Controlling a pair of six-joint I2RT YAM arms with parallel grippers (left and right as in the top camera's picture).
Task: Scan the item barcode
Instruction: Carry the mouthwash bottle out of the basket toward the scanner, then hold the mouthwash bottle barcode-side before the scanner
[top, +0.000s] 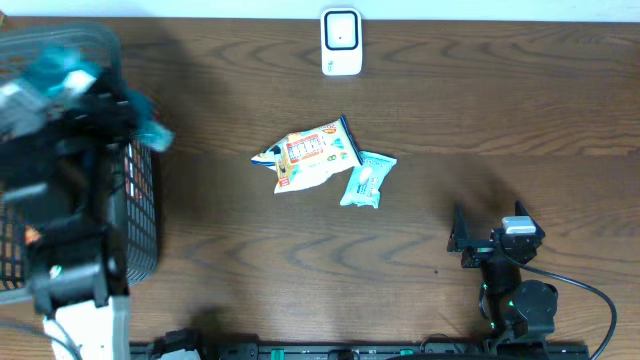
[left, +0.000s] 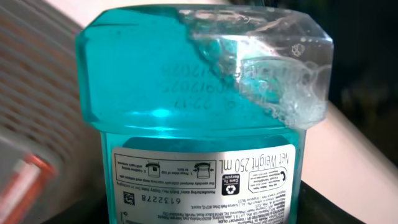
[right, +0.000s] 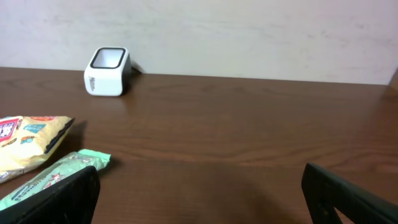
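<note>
A teal mouthwash bottle (left: 205, 81) with a silver label fills the left wrist view, its print upside down. It sits between the dark fingers (left: 348, 202) of my left gripper (left: 199, 214), which is shut on it. Overhead, that gripper (top: 70, 85) is a blur above the basket, with the bottle (top: 52, 66) showing as a teal smear. The white scanner (top: 340, 42) (right: 107, 71) stands at the table's far edge. My right gripper (top: 488, 238) (right: 199, 193) rests open and empty at the front right.
A grey plastic basket (top: 140, 200) stands at the left edge under the left arm. A yellow snack bag (top: 310, 155) (right: 25, 140) and a mint-green packet (top: 367, 180) (right: 59, 174) lie mid-table, left of the right gripper.
</note>
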